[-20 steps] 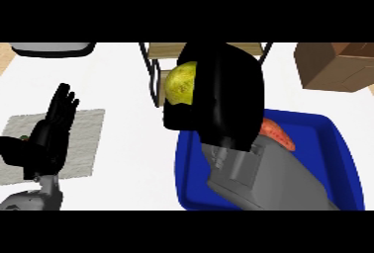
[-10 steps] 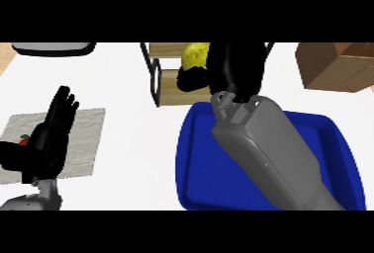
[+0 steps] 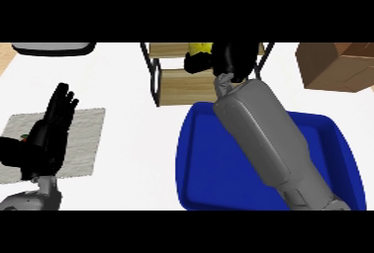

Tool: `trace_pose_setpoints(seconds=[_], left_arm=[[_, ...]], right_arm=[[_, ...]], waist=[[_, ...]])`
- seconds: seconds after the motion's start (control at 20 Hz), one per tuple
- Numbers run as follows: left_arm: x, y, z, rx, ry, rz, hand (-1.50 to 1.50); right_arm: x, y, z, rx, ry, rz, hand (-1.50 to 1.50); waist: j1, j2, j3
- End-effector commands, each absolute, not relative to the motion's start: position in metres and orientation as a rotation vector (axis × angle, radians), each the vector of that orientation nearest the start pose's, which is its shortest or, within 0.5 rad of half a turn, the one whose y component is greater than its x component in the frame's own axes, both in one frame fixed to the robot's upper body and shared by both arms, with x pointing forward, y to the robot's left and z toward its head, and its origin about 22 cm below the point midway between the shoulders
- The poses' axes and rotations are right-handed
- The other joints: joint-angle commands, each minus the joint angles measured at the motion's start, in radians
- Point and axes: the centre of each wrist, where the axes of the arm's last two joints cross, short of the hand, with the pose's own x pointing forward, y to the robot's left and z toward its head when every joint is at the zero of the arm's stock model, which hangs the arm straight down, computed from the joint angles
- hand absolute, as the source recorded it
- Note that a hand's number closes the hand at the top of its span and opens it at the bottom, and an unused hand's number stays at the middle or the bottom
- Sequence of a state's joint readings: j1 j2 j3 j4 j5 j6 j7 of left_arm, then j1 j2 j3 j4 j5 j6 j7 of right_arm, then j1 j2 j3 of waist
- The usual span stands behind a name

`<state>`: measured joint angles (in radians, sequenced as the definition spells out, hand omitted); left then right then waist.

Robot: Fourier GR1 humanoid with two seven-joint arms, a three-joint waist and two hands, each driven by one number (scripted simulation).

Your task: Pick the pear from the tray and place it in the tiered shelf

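The yellow pear [image 3: 199, 48] shows only as a small patch at the top of the head view, inside the wooden tiered shelf [image 3: 175, 81]. My right hand [image 3: 230, 57] is curled round the pear and hides most of it. The grey right forearm stretches from the lower right across the blue tray [image 3: 197, 163] up to the shelf. My left hand [image 3: 47, 133] rests open at the left, fingers up, over a grey cloth.
A grey cloth mat [image 3: 80, 138] lies at the left under the left hand. A brown cardboard box [image 3: 337, 64] stands at the upper right. A dark-rimmed white dish [image 3: 51, 48] shows at the top left edge. The shelf's dark metal legs [image 3: 156, 79] stand just behind the tray.
My right hand has carried the pear up and away from the tray into the shelf, the forearm stretching out over the tray. The left hand has not moved.
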<state>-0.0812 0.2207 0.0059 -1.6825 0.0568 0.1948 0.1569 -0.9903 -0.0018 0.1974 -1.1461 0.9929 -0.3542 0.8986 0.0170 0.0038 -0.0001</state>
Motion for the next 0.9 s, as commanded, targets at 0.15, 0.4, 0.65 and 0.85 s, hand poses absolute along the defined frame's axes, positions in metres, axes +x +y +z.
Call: trace_pose_setpoints(seconds=[0.15, 0.4, 0.65, 0.85], left_arm=[[0.267, 0.254, 0.048, 0.24, -1.606, 0.015, 0.0], [0.268, 0.265, 0.057, 0.222, -1.603, 0.027, 0.0], [0.266, 0.275, 0.053, 0.226, -1.612, 0.032, 0.0], [0.264, 0.263, 0.058, 0.245, -1.615, 0.026, 0.0]], right_arm=[[0.402, -0.053, 0.169, -0.969, -1.512, 0.119, 1.5], [0.424, -0.059, 0.164, -0.875, -1.483, 0.196, -1.5], [0.424, -0.057, 0.172, -0.805, -1.534, 0.191, -1.5], [0.425, -0.066, 0.178, -0.781, -1.618, 0.159, -1.5]], waist=[[0.007, 0.005, 0.0], [0.006, 0.003, 0.0], [-0.003, -0.001, 0.0], [-0.007, -0.002, 0.0]])
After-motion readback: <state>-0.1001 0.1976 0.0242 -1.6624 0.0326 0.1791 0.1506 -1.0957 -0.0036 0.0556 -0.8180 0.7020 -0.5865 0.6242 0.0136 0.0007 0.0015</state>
